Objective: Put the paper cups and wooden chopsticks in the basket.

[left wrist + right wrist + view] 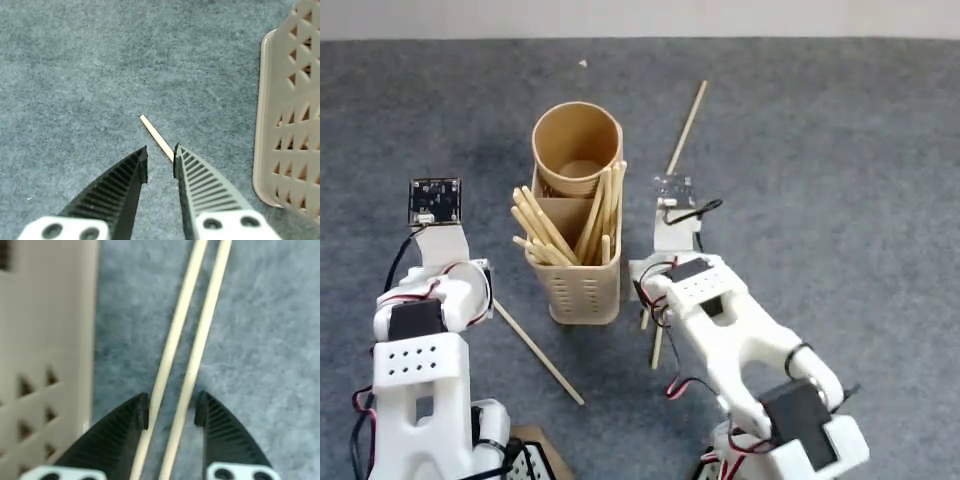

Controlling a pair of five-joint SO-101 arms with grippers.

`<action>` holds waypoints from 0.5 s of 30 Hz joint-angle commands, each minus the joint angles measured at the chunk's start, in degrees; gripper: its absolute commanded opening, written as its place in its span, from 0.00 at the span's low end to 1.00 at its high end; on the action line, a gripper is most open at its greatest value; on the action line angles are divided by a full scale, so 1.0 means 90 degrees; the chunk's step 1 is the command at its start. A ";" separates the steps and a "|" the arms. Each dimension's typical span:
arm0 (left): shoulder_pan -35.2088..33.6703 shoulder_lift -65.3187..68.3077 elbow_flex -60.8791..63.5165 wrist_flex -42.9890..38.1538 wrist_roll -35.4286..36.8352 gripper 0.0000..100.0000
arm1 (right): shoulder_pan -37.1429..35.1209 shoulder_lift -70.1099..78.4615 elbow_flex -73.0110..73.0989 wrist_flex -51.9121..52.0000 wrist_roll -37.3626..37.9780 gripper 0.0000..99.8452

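Tabletop [820, 150]: grey fuzzy cloth.
Basket [585, 290]: smooth beige plastic.
Chopsticks [171, 340]: bare wood.
Cup [577, 140]: matt paper.
My left claw [160, 160]: black ribbed plastic.

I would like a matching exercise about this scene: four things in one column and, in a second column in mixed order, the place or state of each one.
Column A
1. paper cup
2. basket
3. left claw
4. right claw

Column B
a. open around two chopsticks
b. stands on the grey carpet
c. upright inside the basket
d. open, above the end of one chopstick

Pairs: 1-c; 2-b; 3-d; 4-a
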 commanded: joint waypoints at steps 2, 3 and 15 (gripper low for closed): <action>0.0103 -0.0093 -0.0024 -0.0068 -0.0049 0.12 | 0.0093 0.0611 -0.0269 -0.0112 -0.0020 0.16; 0.0103 -0.0093 -0.0024 -0.0068 -0.0049 0.12 | 0.0093 0.0659 -0.0317 -0.0103 -0.0020 0.15; 0.0103 -0.0093 -0.0024 -0.0078 -0.0049 0.12 | 0.0581 -0.0884 -0.0611 0.1255 -0.0020 0.00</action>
